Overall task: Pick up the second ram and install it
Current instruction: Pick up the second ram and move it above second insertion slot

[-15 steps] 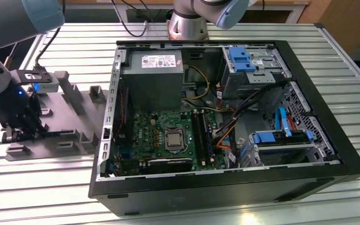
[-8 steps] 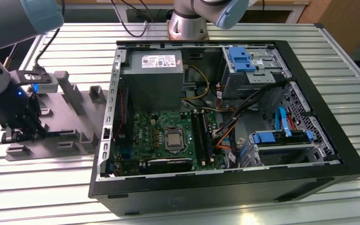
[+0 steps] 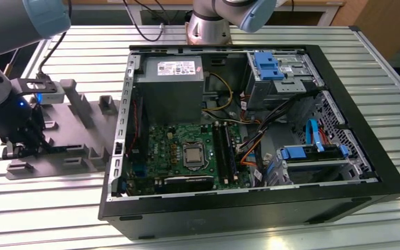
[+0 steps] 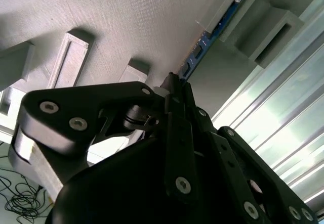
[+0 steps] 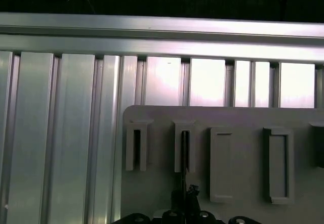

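Exterior view: the gripper [image 3: 21, 148] is down on the grey holder [image 3: 75, 148], which sits on the bench [image 3: 40, 219] at the exterior view's left of the open case [image 3: 241, 216]. The board's slots [image 3: 222, 148] are well apart from it.

Second wrist view: the jaws are drawn almost fully together, and they look pinched onto the top edge of the ram [image 4: 202, 44]. It stands on edge in a holder slot (gripped but not lifted, I'd say).

First wrist view: same deal, gripper [image 5: 186, 191] closed thin on the dark stick [image 5: 185, 148] in its slot.

What worries me: that's a skinny edge to hold. If the pinch is off-centre (can't see how much stick is behind the jaws), the ram could tilt, bind in the holder slot or slip out. A crooked stick won't seat cleanly either.
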Available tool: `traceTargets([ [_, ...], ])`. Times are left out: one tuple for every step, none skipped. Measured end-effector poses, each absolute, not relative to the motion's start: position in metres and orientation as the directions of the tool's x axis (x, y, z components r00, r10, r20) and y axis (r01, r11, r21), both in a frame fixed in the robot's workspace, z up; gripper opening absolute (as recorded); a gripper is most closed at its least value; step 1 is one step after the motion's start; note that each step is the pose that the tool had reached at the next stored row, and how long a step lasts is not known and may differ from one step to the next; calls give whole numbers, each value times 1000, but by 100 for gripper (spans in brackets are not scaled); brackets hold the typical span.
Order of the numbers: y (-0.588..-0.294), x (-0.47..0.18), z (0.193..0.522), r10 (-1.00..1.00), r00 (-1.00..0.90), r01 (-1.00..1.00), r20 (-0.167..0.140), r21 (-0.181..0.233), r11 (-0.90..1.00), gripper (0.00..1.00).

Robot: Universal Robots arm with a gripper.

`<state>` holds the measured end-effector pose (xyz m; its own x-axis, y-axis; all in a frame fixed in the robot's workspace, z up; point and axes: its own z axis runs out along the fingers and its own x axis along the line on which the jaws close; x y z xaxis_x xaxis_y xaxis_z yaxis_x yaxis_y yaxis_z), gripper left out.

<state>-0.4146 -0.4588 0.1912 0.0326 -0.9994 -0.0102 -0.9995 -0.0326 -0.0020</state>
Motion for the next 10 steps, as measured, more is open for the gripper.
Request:
traceTargets([
  [-459,-415,191,-999,33,-999,-10,-2,-33,14],
  [-459,-415,191,-999,33,-999,-10,-2,-33,14],
  [-459,-415,191,-999,33,-999,-10,-2,-33,14],
  [-459,-415,191,-999,33,-999,-10,-2,-33,14],
  [-459,-415,191,-999,33,-999,-10,-2,-33,14],
  [-459,-415,191,-999,33,-999,-10,-2,-33,14],
  [-459,-415,191,-999,33,-999,-10,-2,-33,14],
  [-459,-415,191,-999,33,-999,-10,-2,-33,14],
  [-459,-415,191,-999,33,-999,-10,-2,-33,14],
  [-459,-415,191,-999,33,-999,-10,-2,-33,14],
])
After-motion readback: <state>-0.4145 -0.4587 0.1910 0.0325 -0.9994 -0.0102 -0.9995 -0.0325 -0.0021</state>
